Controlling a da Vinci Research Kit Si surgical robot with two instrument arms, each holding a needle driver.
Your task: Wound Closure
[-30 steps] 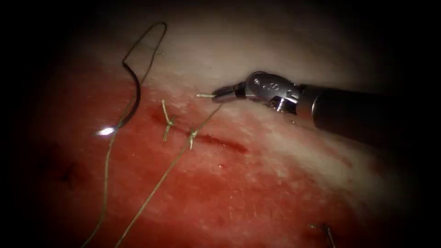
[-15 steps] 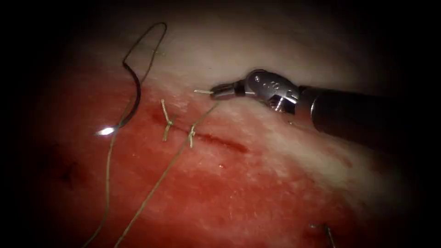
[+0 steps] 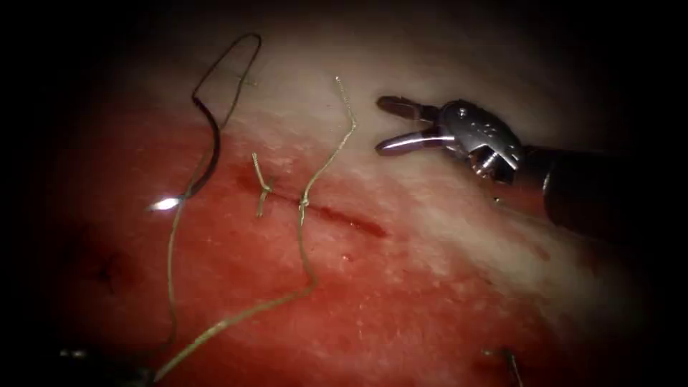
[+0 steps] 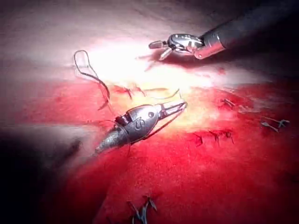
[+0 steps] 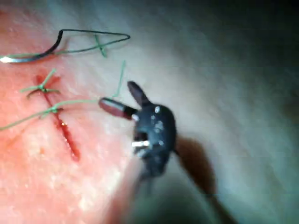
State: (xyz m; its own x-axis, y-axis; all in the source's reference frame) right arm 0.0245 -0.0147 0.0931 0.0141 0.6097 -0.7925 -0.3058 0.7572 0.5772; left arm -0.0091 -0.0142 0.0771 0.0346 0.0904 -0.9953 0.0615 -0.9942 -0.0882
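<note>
1. Right tool [image 3: 380, 125]: jaws spread wide and grasping nothing, poised above pale tissue [image 3: 444, 64] to the right of the upper thread tail and apart from it.
2. Left tool [image 4: 180, 106]: at the lower left edge of the view, well away from the cut; whether holding anything cannot be told.
3. Needle [image 3: 213, 143]: held by neither tool, lying well left of the cut [image 3: 344, 221], apparently on the surface rather than in the tissue, tip glinting at its lower end.
4. Thread [image 3: 307, 251]: knotted at the cut in a small knot [image 3: 302, 204]; one tail rising free toward the pale tissue, the other curving down and away to the lower left.
5. Finished stitch [image 3: 261, 188]: just left of the knot, with short cut ends.
6. Step in hand, as a judgement: second stitch knotted, tails untrimmed, right-hand length of the cut open.
7. Next move, as a judgement: calls for a fresh grasp, either on a tail near the knot or on the needle's body, without tugging the knot.
8. Surface: wet and glistening, red fluid [image 3: 251, 301] spread across the lower tissue; likely slippery for slack thread.
9. Room: open tissue around the knot; needle and its trailing thread crowding the left side.
</note>
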